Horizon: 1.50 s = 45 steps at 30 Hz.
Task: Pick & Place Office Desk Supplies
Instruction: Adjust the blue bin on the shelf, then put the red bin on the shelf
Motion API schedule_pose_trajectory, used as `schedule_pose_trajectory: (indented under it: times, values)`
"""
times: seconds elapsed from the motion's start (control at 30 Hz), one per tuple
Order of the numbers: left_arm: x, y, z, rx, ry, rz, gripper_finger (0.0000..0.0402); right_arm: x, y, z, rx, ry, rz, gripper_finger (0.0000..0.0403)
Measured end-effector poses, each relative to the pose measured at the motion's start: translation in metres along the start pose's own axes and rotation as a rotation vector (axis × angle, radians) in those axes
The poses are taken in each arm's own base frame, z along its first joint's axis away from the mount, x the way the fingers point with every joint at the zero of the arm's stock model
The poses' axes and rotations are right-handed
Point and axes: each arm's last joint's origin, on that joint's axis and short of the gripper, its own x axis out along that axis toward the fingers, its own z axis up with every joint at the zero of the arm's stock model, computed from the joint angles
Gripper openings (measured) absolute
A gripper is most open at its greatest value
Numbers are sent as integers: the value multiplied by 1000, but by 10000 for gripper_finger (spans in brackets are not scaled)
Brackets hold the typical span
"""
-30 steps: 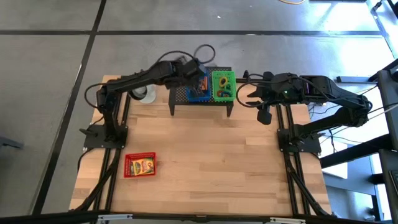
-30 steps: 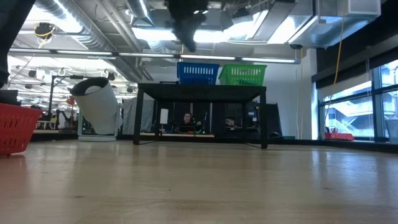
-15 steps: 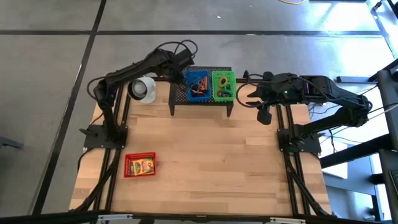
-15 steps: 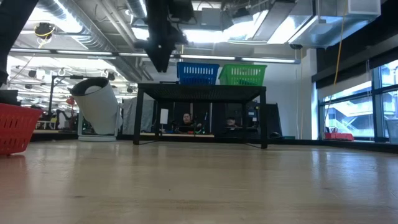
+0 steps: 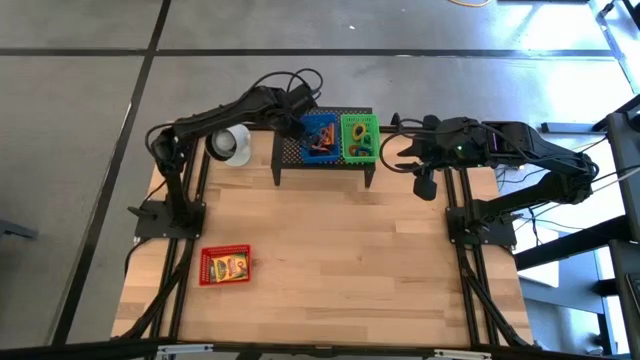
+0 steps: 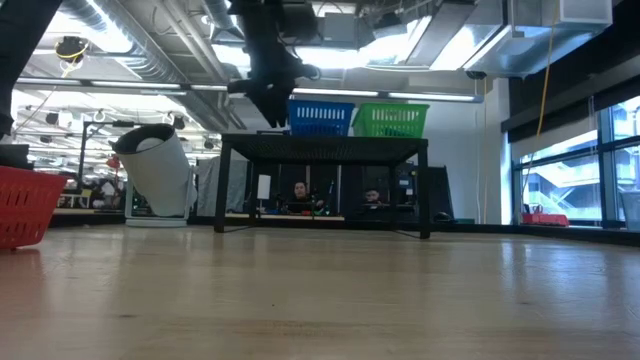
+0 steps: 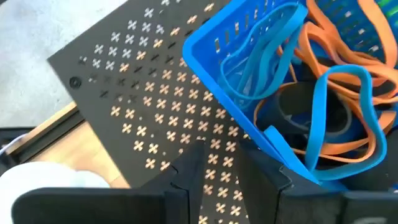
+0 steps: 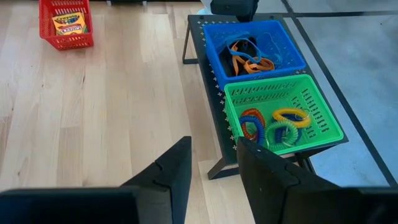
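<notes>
The left gripper [image 5: 297,122] now hangs over the black mesh stand [image 5: 290,150], at the blue basket's [image 5: 320,137] outer edge; one second ago it was right above that basket, and half a second ago it was just beside the basket. Its wrist view shows the two dark fingers [image 7: 189,171] a narrow gap apart with nothing between them, above the stand's perforated top [image 7: 140,93] just beside the blue basket's wall [image 7: 214,81]. Inside that basket lie blue rubber bands [image 7: 339,121] and orange rubber bands [image 7: 323,50], tangled over a dark item I cannot identify. The green basket [image 5: 359,137] stands touching the blue one on the stand and holds coloured coil loops [image 8: 273,127]. The right gripper [image 5: 392,152] waits off the stand's end near the green basket, unmoved across all three moments; its fingers [image 8: 171,171] stand partly apart and empty. The red basket [image 5: 225,266] with a yellow crayon box [image 5: 228,266] sits on the wooden table [image 5: 340,250] near the left arm's base, well apart from the stand, in the same place as before.
</notes>
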Motion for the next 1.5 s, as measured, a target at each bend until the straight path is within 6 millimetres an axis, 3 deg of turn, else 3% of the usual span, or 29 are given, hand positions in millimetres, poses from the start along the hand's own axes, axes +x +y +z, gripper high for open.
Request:
schedule_pose_trajectory:
  times: [0.73,1.03,1.17,1.33,1.5]
  values:
    - [-2,-6,3,36,-49,-40,86,0,0,0,3,0,0,130]
    - [-42,9,-2,56,-46,-33,86,0,0,0,0,1,0,130]
    - [-60,-5,-22,160,27,-116,82,0,0,0,-4,2,0,130]
    - [-81,-35,-73,346,296,-175,70,0,0,-1,-6,13,10,130]
    - [-101,-76,-117,378,305,-230,63,0,0,-2,-24,19,11,130]
